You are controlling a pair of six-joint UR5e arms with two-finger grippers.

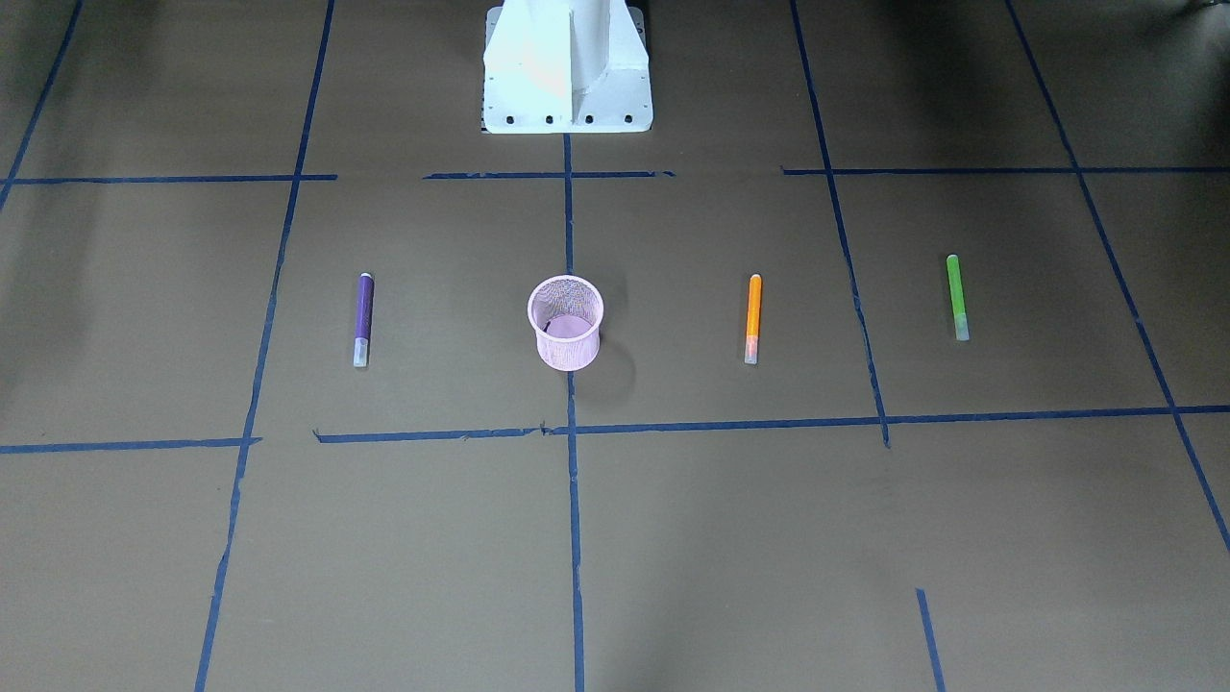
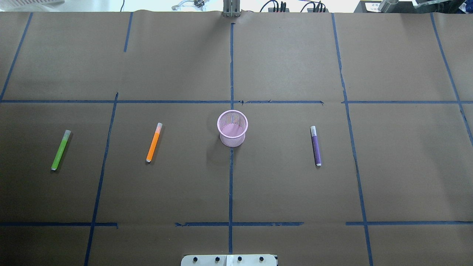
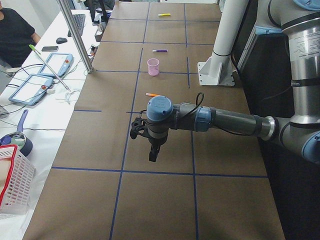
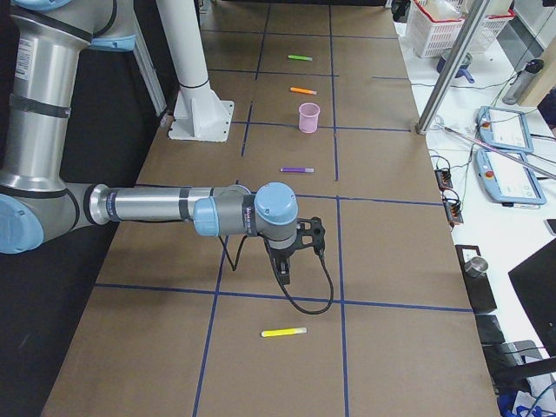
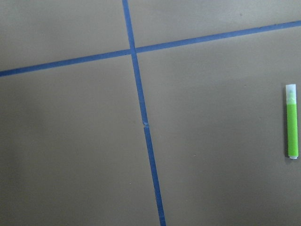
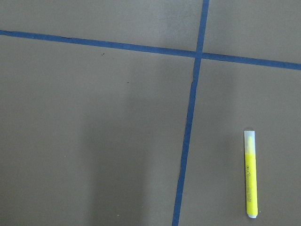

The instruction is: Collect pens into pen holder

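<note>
The pink mesh pen holder (image 2: 232, 127) stands upright at the table's middle, on the blue centre line. Three pens lie flat around it: an orange pen (image 2: 153, 142) and a green pen (image 2: 61, 149) on the robot's left, a purple pen (image 2: 315, 145) on its right. A yellow pen (image 4: 284, 332) lies at the far right end and also shows in the right wrist view (image 6: 250, 173). The left gripper (image 3: 151, 152) hangs over the table's left end, close to the green pen (image 5: 292, 121). The right gripper (image 4: 284, 269) hovers near the yellow pen. I cannot tell whether either is open or shut.
The white robot base (image 2: 229, 260) sits at the table's near edge. Blue tape lines grid the brown surface. Beyond the far edge stand a metal post (image 3: 75, 35), tablets (image 3: 30, 87), a white basket (image 3: 12, 180) and a seated person (image 3: 15, 30).
</note>
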